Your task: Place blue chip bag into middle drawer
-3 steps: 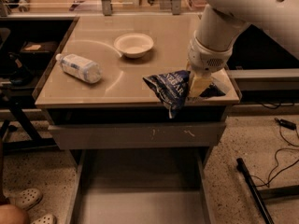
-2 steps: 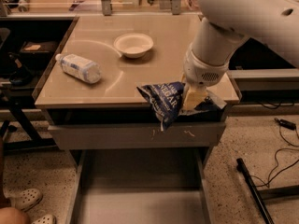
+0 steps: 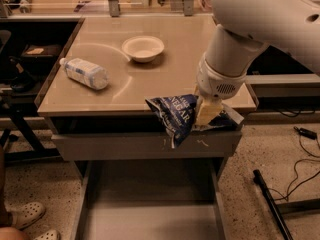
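The blue chip bag (image 3: 179,115) is dark blue foil with white lettering. It hangs in the air just past the table's front edge, over the grey drawer front panel (image 3: 145,145). My gripper (image 3: 207,113) is shut on the bag's right part and holds it up; the white arm comes down from the upper right. The middle drawer (image 3: 150,211) stands pulled out below, wide and grey with a flat bare floor, straight under the bag.
A white bowl (image 3: 143,48) and a clear water bottle (image 3: 84,73) lying on its side rest on the tan table top (image 3: 165,79). A black pole (image 3: 270,204) and cables lie on the floor at right. Shoes (image 3: 27,216) show at lower left.
My gripper has carried the chip bag forward, from over the table's front right corner to just past the front edge, and a little lower. Bowl and bottle have not moved.
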`<state>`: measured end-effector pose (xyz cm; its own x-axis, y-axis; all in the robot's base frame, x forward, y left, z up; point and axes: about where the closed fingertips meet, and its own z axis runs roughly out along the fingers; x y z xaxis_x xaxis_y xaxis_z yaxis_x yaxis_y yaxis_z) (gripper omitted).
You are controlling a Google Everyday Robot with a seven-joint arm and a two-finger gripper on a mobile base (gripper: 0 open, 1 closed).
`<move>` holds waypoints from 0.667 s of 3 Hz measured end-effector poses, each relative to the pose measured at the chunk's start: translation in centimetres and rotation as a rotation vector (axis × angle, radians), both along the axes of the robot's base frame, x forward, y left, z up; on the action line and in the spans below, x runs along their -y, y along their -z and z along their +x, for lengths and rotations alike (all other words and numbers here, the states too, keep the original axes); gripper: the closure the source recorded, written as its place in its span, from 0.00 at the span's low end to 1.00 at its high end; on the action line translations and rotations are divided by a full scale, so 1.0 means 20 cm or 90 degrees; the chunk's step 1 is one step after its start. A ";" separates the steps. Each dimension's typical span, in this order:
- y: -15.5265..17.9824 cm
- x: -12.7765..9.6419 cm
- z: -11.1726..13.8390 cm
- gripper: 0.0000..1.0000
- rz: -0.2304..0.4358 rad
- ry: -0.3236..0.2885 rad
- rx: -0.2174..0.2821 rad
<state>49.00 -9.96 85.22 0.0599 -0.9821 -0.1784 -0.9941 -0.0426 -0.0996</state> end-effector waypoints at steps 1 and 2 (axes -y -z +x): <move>0.13 -0.06 -0.14 1.00 0.022 0.026 -0.033; 0.45 -0.10 -0.28 1.00 0.047 0.048 -0.099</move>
